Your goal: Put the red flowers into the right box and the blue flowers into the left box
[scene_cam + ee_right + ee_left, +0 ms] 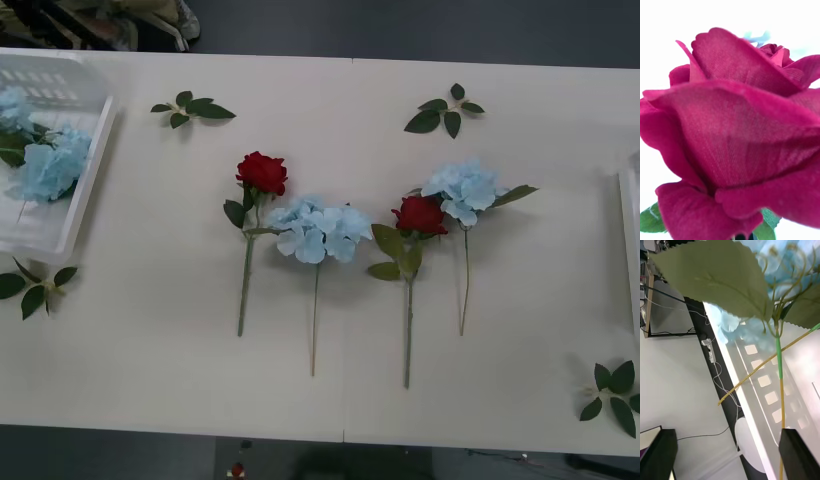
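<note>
Two red flowers [262, 172] and two blue flowers [320, 230] lie mid-table; more blue ones sit in the left box [85, 195] at nine o'clock. Light, soft blooms: grasp stems. Left end effector [726, 453] open; right's shut.

Two red flowers [262, 172], two blue flowers [318, 229] — tabletop row.

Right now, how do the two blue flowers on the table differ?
The left blue flower has the wider head; the right blue flower lies farther from the robot. The left one's stem is pale, the right one's too. Both lie flat, heads away from the robot, each beside a rose.
</note>
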`<state>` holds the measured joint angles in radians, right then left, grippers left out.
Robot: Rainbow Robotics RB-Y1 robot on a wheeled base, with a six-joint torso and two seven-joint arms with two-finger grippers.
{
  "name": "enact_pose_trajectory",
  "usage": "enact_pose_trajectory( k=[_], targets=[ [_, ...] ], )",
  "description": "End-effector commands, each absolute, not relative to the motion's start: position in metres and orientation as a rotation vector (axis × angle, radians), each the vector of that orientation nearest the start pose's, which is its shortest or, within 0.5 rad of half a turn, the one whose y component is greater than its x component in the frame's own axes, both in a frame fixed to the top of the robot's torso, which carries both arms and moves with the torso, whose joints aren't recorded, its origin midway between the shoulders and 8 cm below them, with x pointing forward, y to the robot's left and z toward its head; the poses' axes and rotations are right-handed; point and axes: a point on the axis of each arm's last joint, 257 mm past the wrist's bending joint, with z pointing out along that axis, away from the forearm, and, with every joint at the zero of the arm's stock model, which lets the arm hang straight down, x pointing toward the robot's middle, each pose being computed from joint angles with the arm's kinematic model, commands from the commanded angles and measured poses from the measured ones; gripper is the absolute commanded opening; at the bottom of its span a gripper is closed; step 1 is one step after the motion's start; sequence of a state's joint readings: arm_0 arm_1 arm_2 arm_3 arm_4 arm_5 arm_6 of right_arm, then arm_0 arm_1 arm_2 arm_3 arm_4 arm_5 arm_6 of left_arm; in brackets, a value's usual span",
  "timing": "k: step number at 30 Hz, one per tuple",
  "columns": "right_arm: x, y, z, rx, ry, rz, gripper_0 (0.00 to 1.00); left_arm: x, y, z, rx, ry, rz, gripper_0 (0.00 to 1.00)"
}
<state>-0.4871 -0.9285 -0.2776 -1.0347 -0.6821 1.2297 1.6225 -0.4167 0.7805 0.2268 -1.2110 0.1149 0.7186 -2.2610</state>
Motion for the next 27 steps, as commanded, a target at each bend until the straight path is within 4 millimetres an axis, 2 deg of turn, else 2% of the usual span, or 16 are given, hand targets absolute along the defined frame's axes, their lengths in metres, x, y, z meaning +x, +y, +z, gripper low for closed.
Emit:
enact_pose_trajectory(
  k=[1,4,5,6,9,12,14,15,16,18,19,21,22,24,25,27],
  targets=[
    [0.5,-0.634,-0.165,0.508,2.413,-0.222,0.0,0.572,0.635,-0.088,0.53,1.977,1.164,0.86],
    [0.5,-0.636,-0.165,0.504,2.411,-0.231,0.0,0.575,0.628,-0.083,0.527,1.962,1.139,0.91],
    [0.5,-0.637,-0.164,0.501,2.407,-0.239,0.12,0.577,0.623,-0.083,0.526,1.961,1.114,0.92],
    [0.5,-0.638,-0.163,0.498,2.404,-0.244,0.32,0.578,0.617,-0.082,0.519,1.966,1.082,0.92],
    [0.501,-0.641,-0.164,0.503,2.396,-0.249,0.58,0.568,0.603,-0.077,0.471,2.036,0.966,0.93],
    [0.501,-0.641,-0.165,0.499,2.396,-0.243,0.71,0.552,0.58,-0.055,0.457,2.086,0.875,0.92],
    [0.502,-0.64,-0.165,0.497,2.396,-0.238,0.72,0.55,0.574,-0.05,0.464,2.087,0.868,0.92],
    [0.503,-0.635,-0.166,0.484,2.403,-0.224,0.76,0.543,0.553,-0.042,0.497,2.104,0.834,0.92],
    [0.503,-0.631,-0.168,0.479,2.409,-0.204,0.77,0.541,0.543,-0.041,0.513,2.11,0.81,0.92],
    [0.505,-0.614,-0.168,0.456,2.433,-0.142,0.82,0.541,0.511,-0.044,0.567,2.119,0.727,0.92],
    [0.505,-0.609,-0.167,0.445,2.442,-0.131,0.83,0.542,0.502,-0.045,0.581,2.114,0.707,0.92],
    [0.505,-0.588,-0.162,0.384,2.475,-0.098,0.86,0.549,0.468,-0.056,0.592,2.117,0.606,0.92],
    [0.504,-0.582,-0.16,0.367,2.484,-0.093,0.86,0.55,0.459,-0.059,0.595,2.118,0.58,0.93],
    [0.502,-0.559,-0.153,0.297,2.512,-0.072,0.87,0.554,0.422,-0.079,0.569,2.146,0.447,0.93],
    [0.501,-0.553,-0.152,0.28,2.519,-0.065,0.87,0.555,0.414,-0.084,0.56,2.154,0.417,0.92],
    [0.498,-0.529,-0.147,0.213,2.535,-0.032,0.87,0.558,0.38,-0.105,0.529,2.175,0.298,0.93]
  ],
)
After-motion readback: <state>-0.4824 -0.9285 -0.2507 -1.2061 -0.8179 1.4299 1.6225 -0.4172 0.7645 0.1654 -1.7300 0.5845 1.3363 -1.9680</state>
